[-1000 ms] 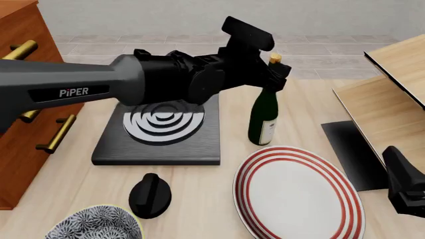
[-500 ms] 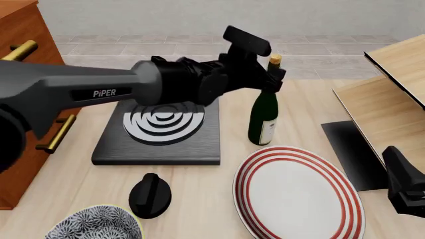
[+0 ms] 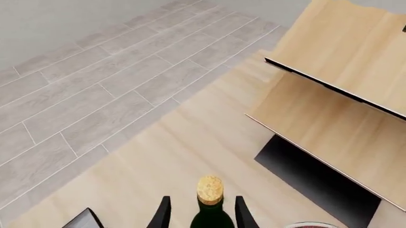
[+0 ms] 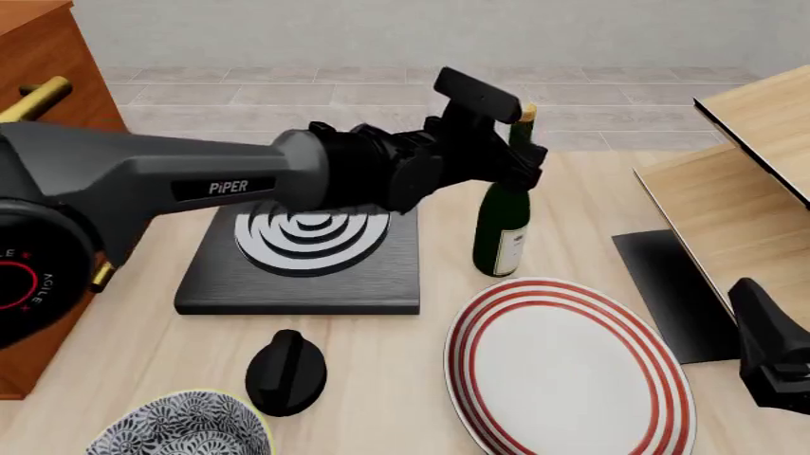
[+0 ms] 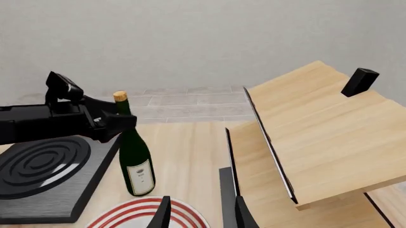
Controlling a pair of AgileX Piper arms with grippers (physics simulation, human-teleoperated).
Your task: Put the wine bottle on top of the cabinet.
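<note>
While wine bottle stands upright on table between induction hob and striped plate, our left gripper straddles its neck, fingers parted, contact unclear. We judge glass heavy, slick, breakable: grip neck firmly. Right gripper idle, parted. Cabinet far left.

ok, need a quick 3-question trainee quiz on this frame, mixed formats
1. True or false: the wine bottle stands upright on the table.
2. Which gripper is at the bottle's neck: A) left gripper B) right gripper
3. Fill in: right in front of the bottle, nearer the arms, lies the red-ringed ____.

Key: 1 true; 2 A, its fingers flank the neck just below the cork; 3 plate.
</note>
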